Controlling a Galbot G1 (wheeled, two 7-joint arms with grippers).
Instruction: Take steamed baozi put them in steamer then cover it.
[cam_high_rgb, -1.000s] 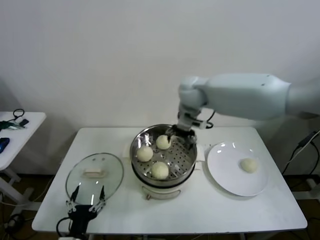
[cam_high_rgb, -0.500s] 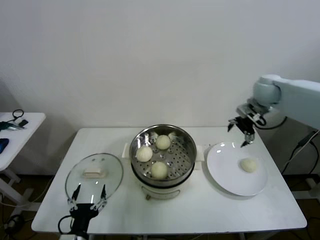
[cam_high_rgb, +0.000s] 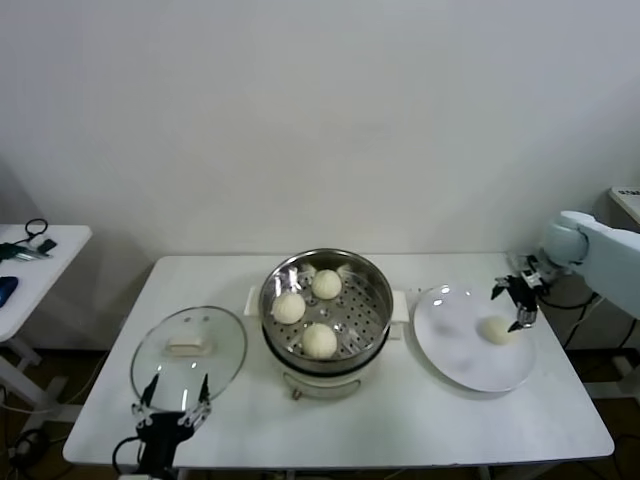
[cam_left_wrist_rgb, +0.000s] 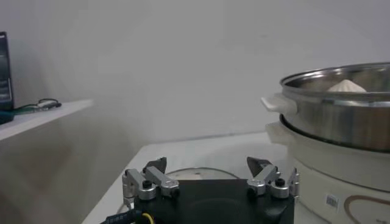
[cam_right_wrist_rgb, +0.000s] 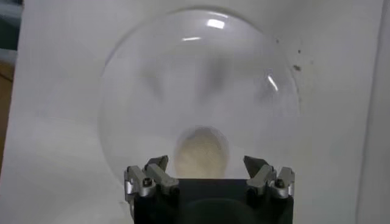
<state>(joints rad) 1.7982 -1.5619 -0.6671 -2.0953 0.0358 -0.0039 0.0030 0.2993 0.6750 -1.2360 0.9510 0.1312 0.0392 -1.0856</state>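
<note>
Jaws of the right gripper (cam_high_rgb: 514, 306) are spread wide and empty over the last baozi (cam_high_rgb: 497, 329) on the white plate (cam_high_rgb: 455, 362), so a hurried, off-centre closing could roll it away from the steamer (cam_high_rgb: 326, 310), where three are seated.

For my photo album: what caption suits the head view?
Open right gripper over the last baozi on the plate; three buns sit in the steamer.

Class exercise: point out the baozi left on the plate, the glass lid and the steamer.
baozi (cam_high_rgb: 497, 329): head view, its rounded top.
glass lid (cam_high_rgb: 189, 346): head view, its white handle.
steamer (cam_high_rgb: 372, 279): head view, its steel rim.
</note>
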